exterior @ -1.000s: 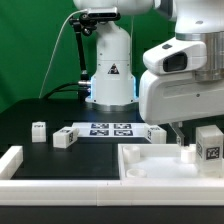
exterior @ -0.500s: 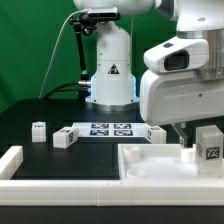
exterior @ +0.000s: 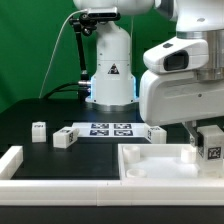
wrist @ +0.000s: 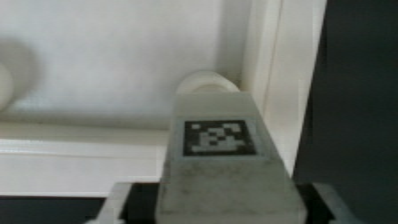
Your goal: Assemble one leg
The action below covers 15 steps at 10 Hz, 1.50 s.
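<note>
My gripper point(exterior: 204, 138) is shut on a leg point(exterior: 210, 144), a small white block with a black-and-white tag, at the exterior view's right. It holds the leg just above the right part of the large white tray-like part point(exterior: 148, 162), near a small white stub point(exterior: 187, 154) on it. In the wrist view the leg point(wrist: 219, 135) stands between the two fingers point(wrist: 132, 203), tag facing the camera, its far end at a round white stub on the tray. Three more legs lie on the black table: two at the left point(exterior: 39, 131) point(exterior: 63, 138) and one behind the tray point(exterior: 155, 133).
The marker board point(exterior: 108, 129) lies flat in the middle at the back. The robot's base point(exterior: 110, 75) stands behind it. A long white rail point(exterior: 70, 187) runs along the front, with a raised end at the left point(exterior: 10, 160).
The gripper has closed on the leg. Nothing else has moved.
</note>
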{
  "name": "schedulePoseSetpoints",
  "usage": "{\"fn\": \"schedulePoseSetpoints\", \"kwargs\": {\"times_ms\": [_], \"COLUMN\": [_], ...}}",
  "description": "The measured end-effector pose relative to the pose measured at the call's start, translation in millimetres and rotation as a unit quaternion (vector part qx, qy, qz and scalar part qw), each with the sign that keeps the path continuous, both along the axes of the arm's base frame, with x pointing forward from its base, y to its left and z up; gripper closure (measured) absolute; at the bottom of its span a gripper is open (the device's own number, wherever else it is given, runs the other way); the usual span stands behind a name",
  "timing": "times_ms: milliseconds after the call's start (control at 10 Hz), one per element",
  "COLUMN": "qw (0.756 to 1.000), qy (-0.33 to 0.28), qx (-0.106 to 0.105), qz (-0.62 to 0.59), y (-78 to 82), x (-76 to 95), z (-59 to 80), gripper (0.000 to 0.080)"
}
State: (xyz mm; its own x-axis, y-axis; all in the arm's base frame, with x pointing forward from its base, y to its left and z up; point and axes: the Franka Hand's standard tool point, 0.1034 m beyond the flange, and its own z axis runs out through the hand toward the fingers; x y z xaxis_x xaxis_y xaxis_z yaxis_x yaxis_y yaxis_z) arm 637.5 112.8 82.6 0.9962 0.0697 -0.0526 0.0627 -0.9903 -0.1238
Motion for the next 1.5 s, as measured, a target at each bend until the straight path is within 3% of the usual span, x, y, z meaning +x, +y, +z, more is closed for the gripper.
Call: {"fn": "schedulePoseSetpoints", "kwargs": {"times_ms": [200,500,600,800,1100,1500], "qw": [0.999,0.972,0.952,0.908,0.795,0.686], "qy": [-0.020,-0.015,-0.004,0.012,0.035,0.058], "qx": [0.004,-0.001,-0.001,-0.006,-0.020,-0.022], "qz": [-0.050,-0.233,-0.305,-0.419,-0.605,-0.725], "y": [-1.1,-3.4,-5.1,-6.5,-6.5,-3.3], "x": [-2.5,-5.4,-5.5,-6.2,-9.3,-11.4], "z": [-0.2,-0.8,-1.2,-1.6,-1.8,-1.8], "gripper": [0.0509,0.0508,0.0508,0.0508,0.0508,0.0508]}}
